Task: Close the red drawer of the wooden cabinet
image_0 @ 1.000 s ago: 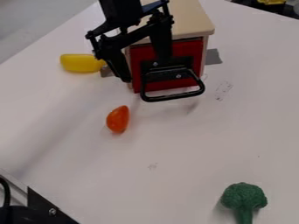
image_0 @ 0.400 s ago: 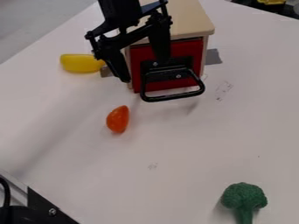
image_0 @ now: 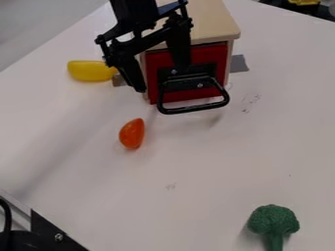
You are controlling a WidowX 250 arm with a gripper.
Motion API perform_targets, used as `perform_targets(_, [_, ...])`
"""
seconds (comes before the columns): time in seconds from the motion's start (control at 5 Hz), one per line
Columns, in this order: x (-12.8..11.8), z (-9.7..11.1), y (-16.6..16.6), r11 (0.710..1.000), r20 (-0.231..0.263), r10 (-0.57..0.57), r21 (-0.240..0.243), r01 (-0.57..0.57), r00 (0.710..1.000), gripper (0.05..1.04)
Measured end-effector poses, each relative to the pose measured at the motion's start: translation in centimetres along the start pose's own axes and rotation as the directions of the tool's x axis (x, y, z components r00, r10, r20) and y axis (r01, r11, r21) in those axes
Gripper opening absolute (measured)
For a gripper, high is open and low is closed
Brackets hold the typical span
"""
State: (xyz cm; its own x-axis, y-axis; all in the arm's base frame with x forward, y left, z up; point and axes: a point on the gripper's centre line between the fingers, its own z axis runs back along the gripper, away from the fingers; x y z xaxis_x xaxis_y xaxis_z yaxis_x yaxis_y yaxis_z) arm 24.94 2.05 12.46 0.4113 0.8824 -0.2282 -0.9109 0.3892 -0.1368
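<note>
- While the green broccoli (image_0: 274,220) lies nearest, well apart, it needs no detour
- Next, an orange piece (image_0: 132,133); any low move should clear it
- Black handle (image_0: 194,108) on the red front (image_0: 221,63); meet it squarely, gently
- Gripper (image_0: 162,79) near that front, fingers spread wide, holding nothing
- Yellow piece (image_0: 91,71) farther back

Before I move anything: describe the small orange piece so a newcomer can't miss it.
Find the wooden box with the red front and black loop handle. Just below and left of that handle in the picture, a small, smooth orange piece lies on the white table. It's neither the longer yellow piece nor the bumpy green broccoli.
</note>
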Motion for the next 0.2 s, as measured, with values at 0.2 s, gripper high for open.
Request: perform_targets(0.2, [-0.01,-0.04,0.03,1.000,-0.001,0.000,0.001,0.000,1.000,0.999])
